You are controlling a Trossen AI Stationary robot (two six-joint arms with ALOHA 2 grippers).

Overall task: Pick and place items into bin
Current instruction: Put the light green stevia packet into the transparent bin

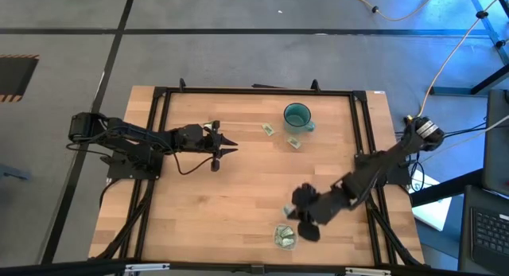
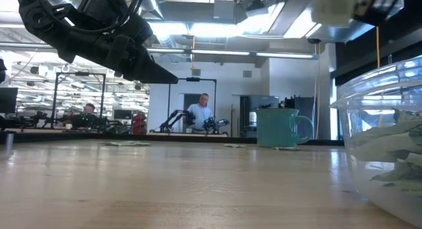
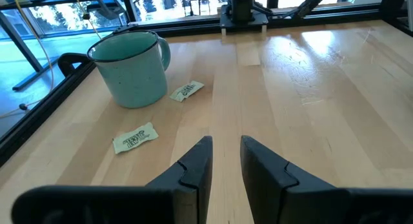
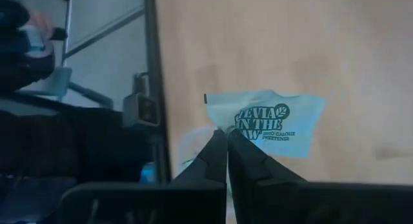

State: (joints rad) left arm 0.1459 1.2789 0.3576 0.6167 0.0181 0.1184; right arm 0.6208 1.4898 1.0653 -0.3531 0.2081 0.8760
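Observation:
My right gripper (image 1: 296, 209) hovers near the table's near edge, just beyond the bin (image 1: 285, 236), and is shut on a pale green packet (image 4: 274, 121). The bin is a clear round tub with several packets inside (image 2: 386, 156). My left gripper (image 3: 226, 150) is open and held above the table's left-middle (image 1: 227, 145), touching nothing. Loose packets lie flat on the wood: two (image 1: 269, 130) (image 1: 294, 142) beside the mug and one (image 1: 213, 123) near the left gripper. The left wrist view shows the two by the mug (image 3: 135, 137) (image 3: 187, 90). My right gripper pinches the packet between its two shut fingers at one long edge, near a corner (image 4: 222, 127). The rest of the packet (image 4: 284, 117) sticks out flat beyond the fingertips (image 4: 216, 150). In the high view the packet (image 1: 289, 210) shows at the gripper's tip, apart from the bin.
A teal-green mug (image 1: 297, 117) with a handle stands toward the far edge, also in the low view (image 2: 280, 127). A black frame rail (image 1: 159, 149) runs along the table's sides. Bare wood (image 1: 238, 204) lies between the arms. People sit in the room beyond (image 2: 201, 110).

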